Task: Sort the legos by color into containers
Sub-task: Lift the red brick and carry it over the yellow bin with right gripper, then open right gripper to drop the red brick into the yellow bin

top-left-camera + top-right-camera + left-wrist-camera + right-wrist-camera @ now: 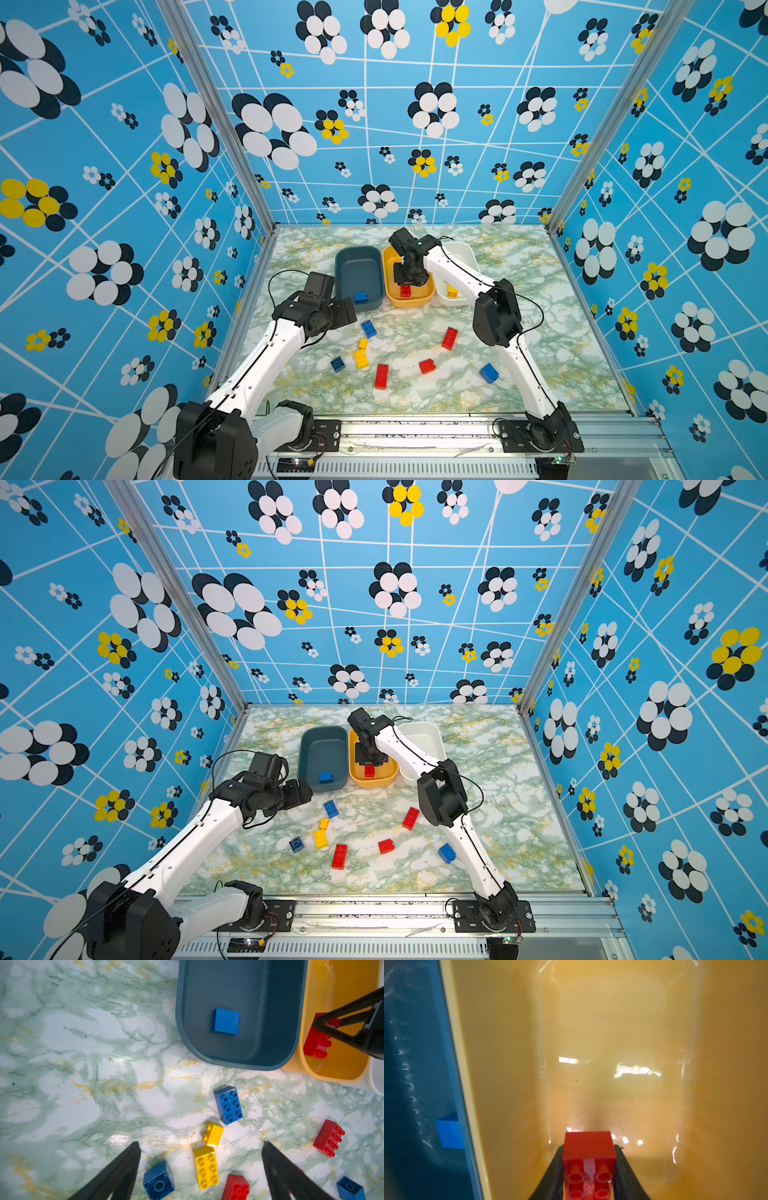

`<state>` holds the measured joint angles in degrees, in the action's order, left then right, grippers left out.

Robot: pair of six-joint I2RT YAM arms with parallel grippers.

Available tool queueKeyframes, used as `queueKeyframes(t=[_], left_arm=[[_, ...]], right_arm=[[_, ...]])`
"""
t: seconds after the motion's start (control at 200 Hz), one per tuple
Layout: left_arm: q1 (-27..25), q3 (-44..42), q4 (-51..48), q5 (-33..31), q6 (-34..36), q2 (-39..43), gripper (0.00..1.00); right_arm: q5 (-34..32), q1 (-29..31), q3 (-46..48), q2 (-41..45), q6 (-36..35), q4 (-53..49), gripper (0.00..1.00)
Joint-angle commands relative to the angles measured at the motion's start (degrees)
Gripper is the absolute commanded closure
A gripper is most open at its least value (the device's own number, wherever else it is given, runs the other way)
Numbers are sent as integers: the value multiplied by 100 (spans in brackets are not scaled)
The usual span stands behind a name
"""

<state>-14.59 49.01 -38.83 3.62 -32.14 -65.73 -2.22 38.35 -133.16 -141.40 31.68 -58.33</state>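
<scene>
Barely begun: the right gripper pinches a red brick inside the orange-yellow tub, a blue brick lies in the teal tub, a yellow brick in the white tub, the left gripper gapes empty, and eight loose bricks wait.

Blue brick inside teal tub

Three shallow rounded plastic tubs: one dark teal, one orange-yellow, one white. Eleven small studded plastic bricks: four red, four blue, three yellow. Eight lie on the marbled worktop, one within each tub.
</scene>
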Motion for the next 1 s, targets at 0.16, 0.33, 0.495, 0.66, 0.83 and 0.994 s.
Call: queueKeyframes(t=[0.16, 0.33, 0.495, 0.66, 0.83, 0.994], left_arm=[[28, -289, -479, -74, -168, 287, 7], [19, -391, -597, -102, -247, 383, 7], [-15, -471, -699, -123, -320, 422, 8], [-98, -547, -876, -200, -439, 391, 10], [-202, -666, -1134, -309, -598, 292, 13], [-331, -898, -1154, -214, -778, 228, 15]], right_arm=[[36, 6, -105, 140, -160, -223, 58], [21, 6, -98, 267, -186, -267, 51], [-22, 5, -87, 408, -232, -306, 48], [-59, 6, -7, 611, -263, -346, 42], [-86, 5, 323, 946, -303, -316, 37], [-84, 3, 959, 1415, -275, -142, 32]])
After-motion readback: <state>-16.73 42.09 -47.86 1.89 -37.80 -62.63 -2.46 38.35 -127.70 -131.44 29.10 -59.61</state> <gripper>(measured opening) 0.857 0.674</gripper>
